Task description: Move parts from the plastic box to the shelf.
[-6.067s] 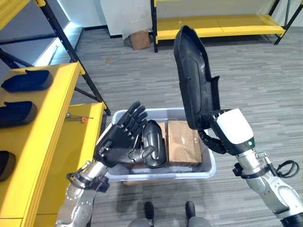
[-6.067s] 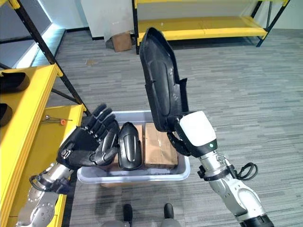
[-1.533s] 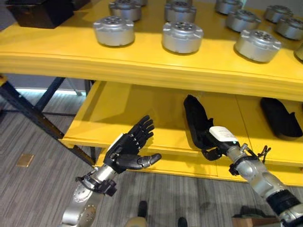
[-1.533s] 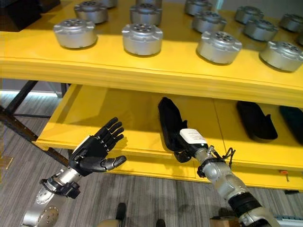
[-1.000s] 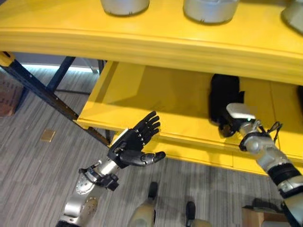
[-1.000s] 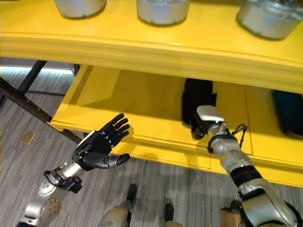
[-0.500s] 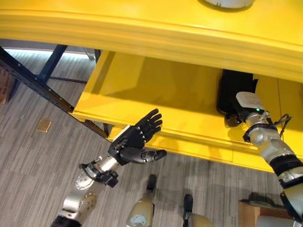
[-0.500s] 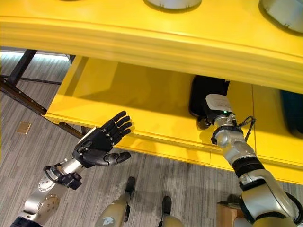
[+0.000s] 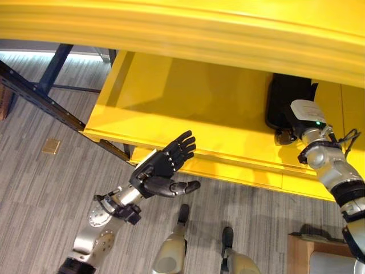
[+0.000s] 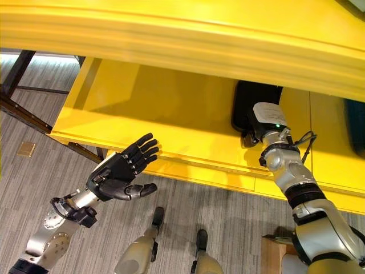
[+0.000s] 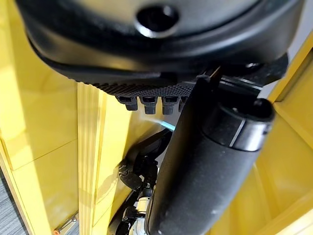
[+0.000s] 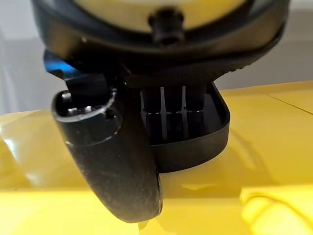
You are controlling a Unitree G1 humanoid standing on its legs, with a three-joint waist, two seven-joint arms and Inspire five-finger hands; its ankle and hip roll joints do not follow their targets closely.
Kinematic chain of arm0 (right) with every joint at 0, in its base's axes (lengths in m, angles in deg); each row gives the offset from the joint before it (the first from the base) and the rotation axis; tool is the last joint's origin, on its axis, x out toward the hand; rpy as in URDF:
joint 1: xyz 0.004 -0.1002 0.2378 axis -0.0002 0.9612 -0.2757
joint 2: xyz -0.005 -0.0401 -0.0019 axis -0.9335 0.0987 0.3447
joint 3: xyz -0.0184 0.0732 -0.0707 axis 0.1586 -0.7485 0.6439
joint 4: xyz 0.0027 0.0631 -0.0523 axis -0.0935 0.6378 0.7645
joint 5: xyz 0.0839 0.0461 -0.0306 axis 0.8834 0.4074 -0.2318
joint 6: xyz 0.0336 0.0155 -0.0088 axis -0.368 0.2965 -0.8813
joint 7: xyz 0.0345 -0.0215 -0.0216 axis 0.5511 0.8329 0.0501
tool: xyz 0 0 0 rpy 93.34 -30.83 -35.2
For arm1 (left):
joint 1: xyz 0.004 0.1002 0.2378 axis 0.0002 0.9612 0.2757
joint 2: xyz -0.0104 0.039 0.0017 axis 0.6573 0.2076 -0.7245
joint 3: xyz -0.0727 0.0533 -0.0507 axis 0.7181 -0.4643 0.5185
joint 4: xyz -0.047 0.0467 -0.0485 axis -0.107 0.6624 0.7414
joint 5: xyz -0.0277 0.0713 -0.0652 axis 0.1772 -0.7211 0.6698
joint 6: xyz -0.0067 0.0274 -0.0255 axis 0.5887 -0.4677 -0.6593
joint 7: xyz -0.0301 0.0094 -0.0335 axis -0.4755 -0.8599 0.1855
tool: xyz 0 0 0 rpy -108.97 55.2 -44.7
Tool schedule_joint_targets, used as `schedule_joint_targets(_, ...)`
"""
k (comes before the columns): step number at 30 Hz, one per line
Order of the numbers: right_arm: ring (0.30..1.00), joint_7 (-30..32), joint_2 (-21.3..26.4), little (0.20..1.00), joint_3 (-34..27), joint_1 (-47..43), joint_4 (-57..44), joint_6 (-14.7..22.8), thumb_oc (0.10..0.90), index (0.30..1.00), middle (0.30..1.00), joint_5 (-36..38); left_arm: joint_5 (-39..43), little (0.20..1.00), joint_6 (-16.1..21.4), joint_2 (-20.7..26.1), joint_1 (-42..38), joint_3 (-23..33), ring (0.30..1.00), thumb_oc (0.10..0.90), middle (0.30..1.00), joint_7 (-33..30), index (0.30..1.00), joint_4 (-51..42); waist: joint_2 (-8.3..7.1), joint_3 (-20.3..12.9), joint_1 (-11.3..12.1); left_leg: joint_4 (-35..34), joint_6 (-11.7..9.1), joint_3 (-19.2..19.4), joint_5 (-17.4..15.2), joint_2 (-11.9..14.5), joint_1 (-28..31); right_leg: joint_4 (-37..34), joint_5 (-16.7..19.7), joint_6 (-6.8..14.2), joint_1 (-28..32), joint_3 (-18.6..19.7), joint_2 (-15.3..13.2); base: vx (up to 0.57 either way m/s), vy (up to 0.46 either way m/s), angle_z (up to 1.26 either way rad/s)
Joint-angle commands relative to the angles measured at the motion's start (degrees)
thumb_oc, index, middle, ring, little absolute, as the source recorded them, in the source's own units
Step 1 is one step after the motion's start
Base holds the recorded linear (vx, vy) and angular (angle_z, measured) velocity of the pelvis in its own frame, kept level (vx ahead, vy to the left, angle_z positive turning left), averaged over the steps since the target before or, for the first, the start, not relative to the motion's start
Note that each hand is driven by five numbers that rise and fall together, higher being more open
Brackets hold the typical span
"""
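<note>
Left robot hand (image 9: 155,173): it is hovering in front of the shelf's near edge, over the grey floor, palm facing sideways with the fingers straight and spread and the thumb sticking out to the side; it is holding nothing and touching nothing.
Floor (image 9: 45,188): grey striped carpet is showing below and to the left of the shelf.
Shelf (image 9: 188,114): a yellow lower board is running across the view beneath a yellow upper board; a dark metal brace is crossing at its left end.
Black part (image 9: 286,103): it is lying flat on the lower shelf board, toward the right, with its long axis running from the shelf's front edge back into the depth of the shelf; its far end is passing under the upper board and its near end is pointing toward the robot.
Right robot hand (image 10: 263,123): it is reaching onto the lower shelf board and sitting at the near end of the black part; in the right wrist view the thumb is outside and the fingers are inside the smooth end of the part, but I cannot tell whether they are gripping it or merely resting on it.
</note>
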Motion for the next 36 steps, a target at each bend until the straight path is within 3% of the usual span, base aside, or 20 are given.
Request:
schedule_joint_targets(1, 0.3, -0.7, 5.4, 0.3, 3.2, -0.2, 2.8, -2.1, 0.4, 0.3, 0.3, -0.7, 2.8, 1.0, 3.5, -0.4, -2.6, 2.0, 1.0, 0.9, 1.0, 3.5, 1.0, -7.9, -0.93, -2.0, 0.2, 3.5, 0.2, 4.1, -9.8, 1.4, 3.5, 7.9, -3.6, -2.3, -4.8, -0.8, -0.1, 0.0, 0.0, 0.0)
schedule_joint_targets(22, 0.3, -5.3, 8.0, 0.3, 0.1, 7.4, -4.7, 0.2, 0.4, 0.3, 0.3, -3.8, 2.6, 1.0, 3.1, -0.4, -1.2, 3.5, 1.0, 0.9, 1.0, 4.1, 1.0, -8.0, -2.02, -3.2, -1.7, 3.4, 0.1, 5.5, -10.2, 2.3, 5.0, 8.0, -3.7, -2.0, -4.0, 0.3, 0.2, 0.0, -0.001, -0.01)
schedule_joint_targets(27, 0.305, -2.9, 8.2, 0.305, -0.2, 8.0, -4.5, 0.4, 0.404, 0.305, 0.305, -6.9, 2.7, 1.0, 3.0, -0.3, -1.3, 3.3, 1.0, 0.9, 1.0, 4.3, 1.0, -7.8, -2.04, -3.2, -1.8, 3.3, 0.1, 5.5, -10.1, 2.4, 5.1, 8.2, -3.7, -2.0, -4.1, 0.5, 0.3, 0.0, -0.003, -0.01)
schedule_joint_targets(28, 0.605, -1.5, 8.4, 0.605, 0.0, 7.8, -4.1, 0.7, 0.618, 0.605, 0.605, -7.3, 2.7, 1.0, 3.2, -0.1, -1.4, 3.1, 1.0, 0.9, 1.0, 4.3, 1.0, -7.6, -2.0, -3.2, -1.9, 3.4, 0.2, 5.6, -10.2, 2.4, 5.0, 8.2, -3.7, -2.0, -4.1, 0.5, 0.3, 0.0, 0.0, 0.0)
schedule_joint_targets(29, 1.0, -0.6, 8.5, 1.0, 0.1, 7.6, -4.2, 0.5, 0.9, 1.0, 1.0, -8.0, 2.7, 1.0, 3.4, -0.1, -1.5, 2.9, 1.0, 0.9, 1.0, 4.3, 1.0, -7.6, -1.91, -3.1, -1.8, 3.4, 0.2, 5.6, -10.2, 2.4, 4.8, 8.2, -3.7, -2.0, -4.2, 0.6, 0.3, 0.0, 0.0, 0.0)
schedule_joint_targets(36, 1.0, 1.2, 8.7, 1.0, 0.1, 7.0, -4.6, -1.4, 0.9, 1.0, 1.0, -10.9, 3.0, 1.0, 3.8, -0.1, -1.6, 2.9, 1.0, 0.9, 1.0, 4.5, 1.0, -7.4, -1.57, -3.1, -2.0, 3.4, 0.1, 5.6, -10.1, 2.3, 4.7, 8.2, -3.8, -2.0, -4.3, 0.7, 0.3, 0.0, 0.0, 0.0)
